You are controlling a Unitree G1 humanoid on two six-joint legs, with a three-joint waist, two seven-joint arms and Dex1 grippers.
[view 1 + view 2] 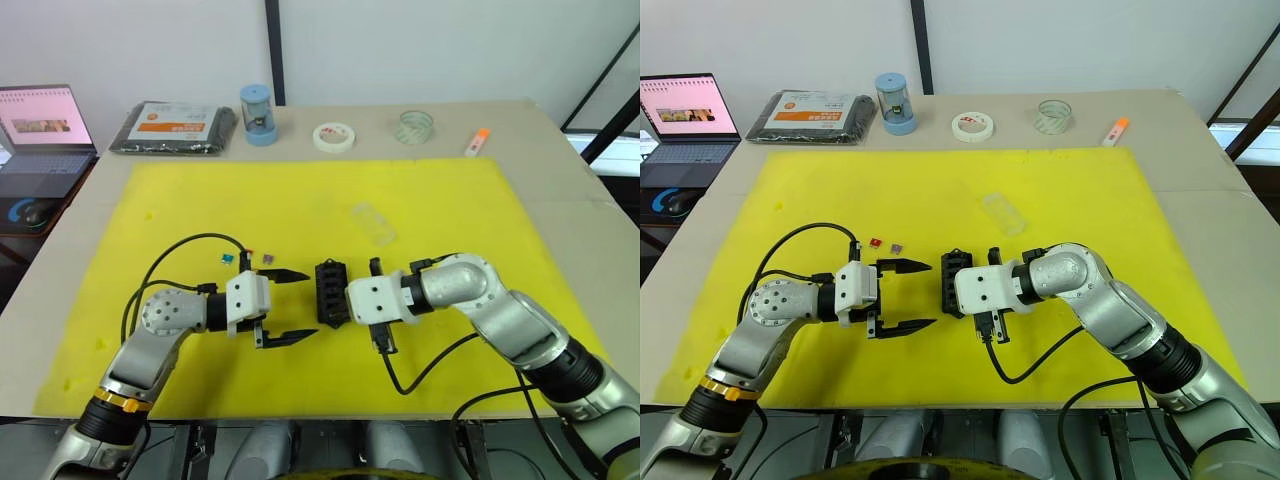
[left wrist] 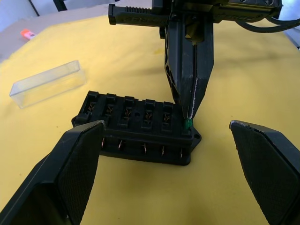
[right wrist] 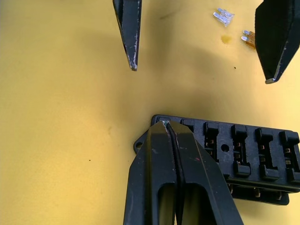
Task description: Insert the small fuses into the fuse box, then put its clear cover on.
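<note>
The right gripper (image 2: 190, 123) pinches a green fuse (image 2: 188, 124) at the corner slot of the fuse box (image 1: 329, 291). The left gripper (image 1: 290, 305), fingers spread wide, faces the box with bare yellow mat (image 1: 200, 200) between. Beyond the right gripper lies the clear cover (image 1: 373, 222); loose fuses (image 1: 886, 244) sit just behind the left fingers.

Left gripper (image 1: 290, 306) fingers spread wide, right gripper (image 2: 189, 123) fingers pinched together

Along the table's far edge beyond the yellow mat (image 1: 320, 200) sit a black packet with an orange label (image 1: 172, 127), a blue-capped canister (image 1: 257, 114), a white tape roll (image 1: 333, 137), a clear tape roll (image 1: 413, 126) and an orange-tipped marker (image 1: 476, 142); an open laptop sits off the table, beside its left edge.
</note>
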